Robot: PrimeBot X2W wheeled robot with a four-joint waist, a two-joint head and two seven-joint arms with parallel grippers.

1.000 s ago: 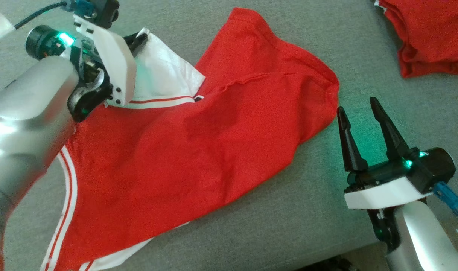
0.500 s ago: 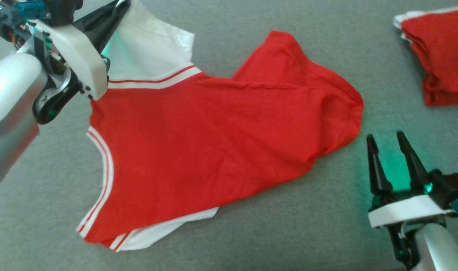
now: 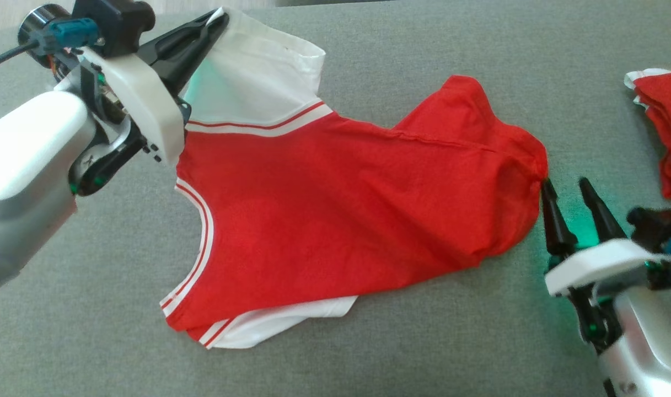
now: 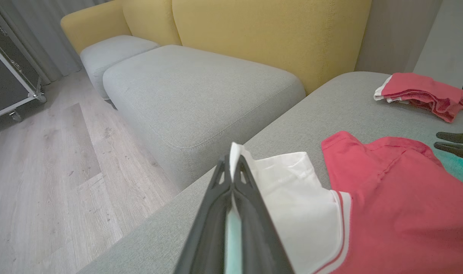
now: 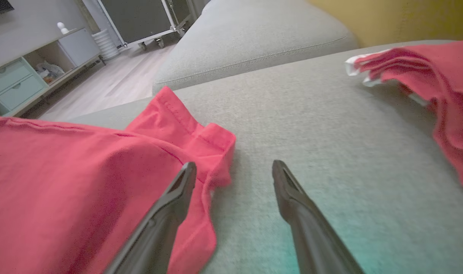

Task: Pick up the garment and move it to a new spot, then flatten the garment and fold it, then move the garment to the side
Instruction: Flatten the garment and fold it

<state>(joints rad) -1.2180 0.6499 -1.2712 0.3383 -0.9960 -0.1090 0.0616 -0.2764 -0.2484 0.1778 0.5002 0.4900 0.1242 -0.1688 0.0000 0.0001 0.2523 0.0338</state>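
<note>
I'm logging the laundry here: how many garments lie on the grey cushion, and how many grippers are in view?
Garments: 2, the red-and-white shirt and the bunched red garment
Grippers: 2, the left gripper and the right gripper
Total: 4

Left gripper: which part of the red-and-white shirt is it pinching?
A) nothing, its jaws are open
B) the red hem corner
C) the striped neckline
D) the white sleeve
D: the left gripper is shut, with the edge of the white sleeve of the garment pinched between its fingertips.
</note>
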